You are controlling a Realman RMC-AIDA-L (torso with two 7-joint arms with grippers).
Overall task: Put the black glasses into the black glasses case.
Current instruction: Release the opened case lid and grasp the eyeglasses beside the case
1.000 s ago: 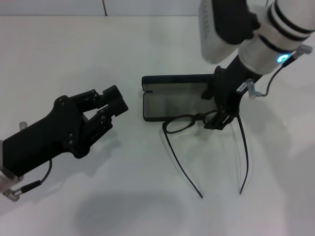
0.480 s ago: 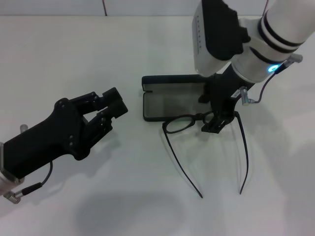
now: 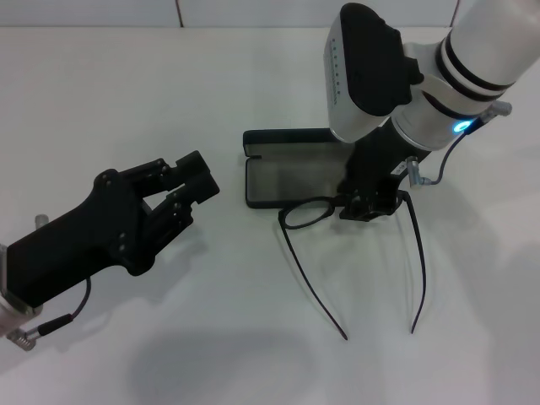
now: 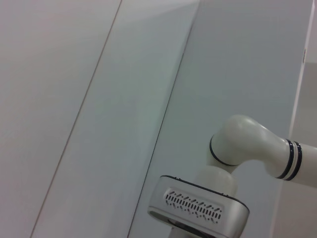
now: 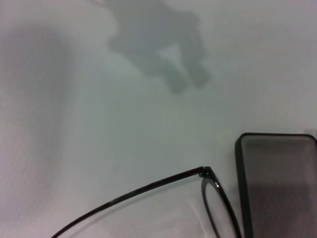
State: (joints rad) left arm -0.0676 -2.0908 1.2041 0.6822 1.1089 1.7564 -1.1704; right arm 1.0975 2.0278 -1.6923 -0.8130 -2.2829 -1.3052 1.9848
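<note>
The head camera looks down from above the black glasses case [image 3: 291, 169] — both arms visible. The right wrist camera sits close beside that case [image 5: 277, 183]. The left wrist camera faces up, away from it.

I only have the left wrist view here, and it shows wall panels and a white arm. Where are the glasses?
Observer: The black glasses lie on the table, temple arms unfolded, just in front of the black glasses case.
Operator: Is the case open?
Observer: Yes, it lies open with its greyish lining showing.
Operator: What is the right arm doing?
Observer: The right end effector is down at the frame's right lens; whether it grips the frame is hidden.
Operator: And my arm?
Observer: The left end effector is left of the case, away from both items.
</note>
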